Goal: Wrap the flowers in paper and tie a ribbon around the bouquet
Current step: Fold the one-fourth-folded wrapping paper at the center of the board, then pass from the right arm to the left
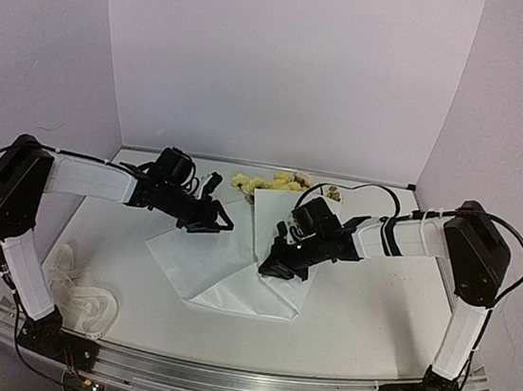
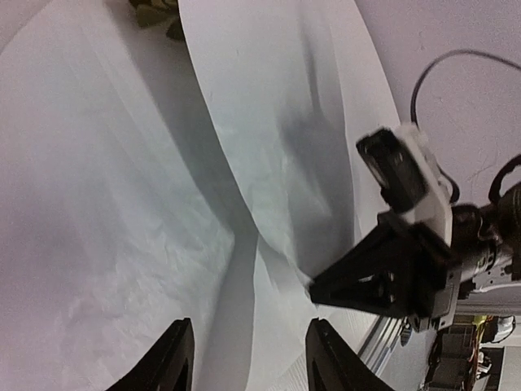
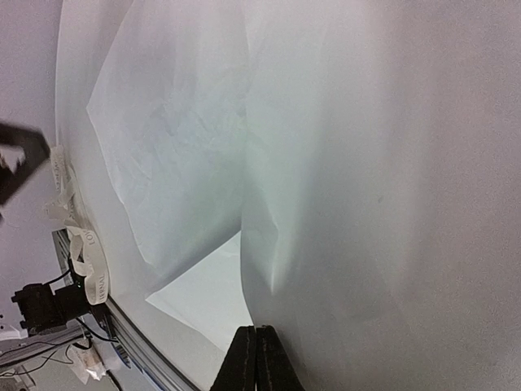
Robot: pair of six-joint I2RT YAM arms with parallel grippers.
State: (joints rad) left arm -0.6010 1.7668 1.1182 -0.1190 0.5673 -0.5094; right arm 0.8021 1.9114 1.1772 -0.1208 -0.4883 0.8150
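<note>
The unfolded flap of the paper (image 1: 198,262) lies directly beneath the open, empty left claw (image 1: 209,216), nearer it than the closed right claw (image 1: 280,265) resting on the fold.

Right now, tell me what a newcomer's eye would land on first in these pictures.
The big white paper sprawls folded in the middle of the table, with the yellow flowers peeking out at its far edge. The right hand, closed, is down at the sheet's right fold, while the left hand hangs open over its left side. A ribbon lies heaped at the table's near left.
</note>
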